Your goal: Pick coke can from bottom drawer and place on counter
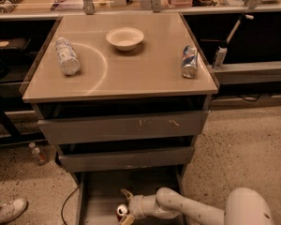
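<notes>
The coke can [122,212], red with a silver top, stands on the floor of the open bottom drawer [100,196] near the frame's bottom edge. My gripper [126,206] reaches into the drawer from the right on its white arm. Its jaws are spread, one tan finger [126,193] behind the can and the other at its front right, so the can sits between them. The far finger stands apart from the can. The tan counter [145,67] with its faint white curved line is above the drawers.
On the counter lie a clear plastic bottle [67,56] at the left, a white bowl [125,38] at the back middle and a blue-and-silver can [189,61] at the right. Two grey drawers [124,128] stand slightly open above. A small bottle [37,153] and a shoe [7,211] are on the floor at the left.
</notes>
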You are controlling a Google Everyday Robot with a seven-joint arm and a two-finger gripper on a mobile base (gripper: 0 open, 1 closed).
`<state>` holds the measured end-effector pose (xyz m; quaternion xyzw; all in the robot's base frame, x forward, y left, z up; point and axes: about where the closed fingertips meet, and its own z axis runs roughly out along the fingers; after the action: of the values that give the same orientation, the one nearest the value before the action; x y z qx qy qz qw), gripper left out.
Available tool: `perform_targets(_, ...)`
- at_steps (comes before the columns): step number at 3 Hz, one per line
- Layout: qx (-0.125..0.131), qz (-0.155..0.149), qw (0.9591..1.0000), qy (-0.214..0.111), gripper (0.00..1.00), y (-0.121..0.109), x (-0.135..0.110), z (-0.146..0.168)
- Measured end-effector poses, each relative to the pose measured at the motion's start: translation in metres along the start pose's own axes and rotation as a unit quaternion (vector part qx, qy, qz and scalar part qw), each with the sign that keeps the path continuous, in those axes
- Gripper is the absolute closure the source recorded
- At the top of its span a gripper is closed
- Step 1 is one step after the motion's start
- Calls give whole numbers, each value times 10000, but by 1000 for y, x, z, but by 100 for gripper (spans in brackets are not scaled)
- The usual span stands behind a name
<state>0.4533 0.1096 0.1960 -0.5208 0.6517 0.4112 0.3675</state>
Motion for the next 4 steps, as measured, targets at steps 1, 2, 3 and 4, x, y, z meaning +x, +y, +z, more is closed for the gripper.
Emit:
perform_targets(1,0,0,10000,1,0,0,0,0)
perform_targets(2,-1,0,10000,1,17,0,0,0)
perform_targets(3,-1,0,10000,1,41,0,0,0)
perform_targets(4,-1,0,10000,1,64,0,0,0)
